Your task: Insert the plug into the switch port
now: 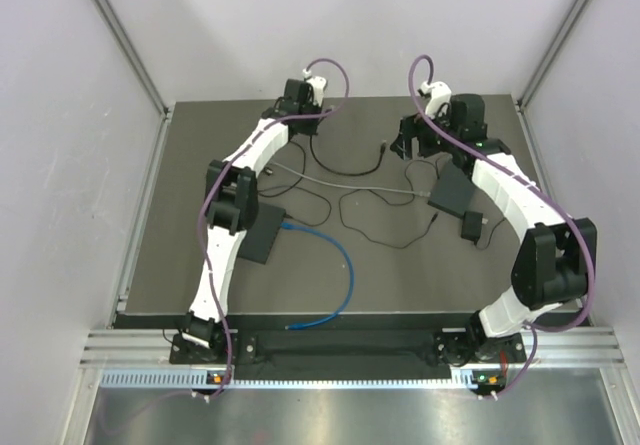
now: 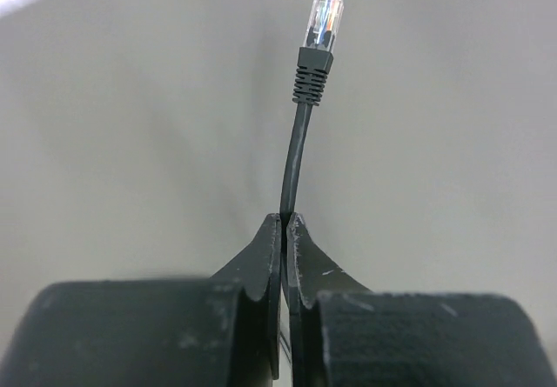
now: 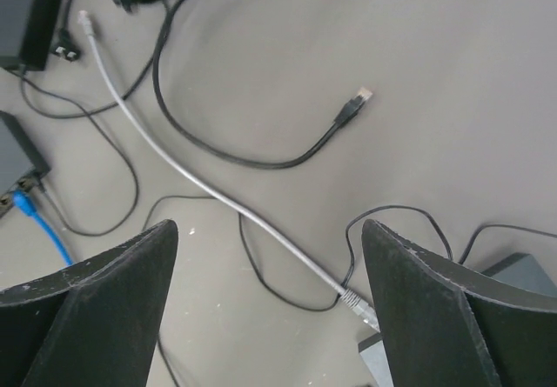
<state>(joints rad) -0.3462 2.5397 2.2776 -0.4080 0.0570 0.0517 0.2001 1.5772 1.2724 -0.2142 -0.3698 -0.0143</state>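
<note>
My left gripper (image 2: 285,220) is shut on a black cable (image 2: 296,165). The cable's black boot and clear plug (image 2: 324,20) stick out beyond the jaws. In the top view this gripper (image 1: 303,125) is at the back of the table, and the black cable loops right to its plug (image 1: 384,148). My right gripper (image 3: 270,230) is open and empty, above the table near that plug (image 3: 360,98). One black switch (image 1: 455,193) lies under the right arm with a grey cable (image 3: 200,187) plugged in. A second switch (image 1: 262,227) lies at the left.
A blue cable (image 1: 335,265) runs from the left switch to the table's front edge. A small black power adapter (image 1: 472,227) with thin black wires (image 1: 375,235) lies right of centre. The grey cable's free end (image 3: 84,20) lies near another adapter (image 3: 26,22).
</note>
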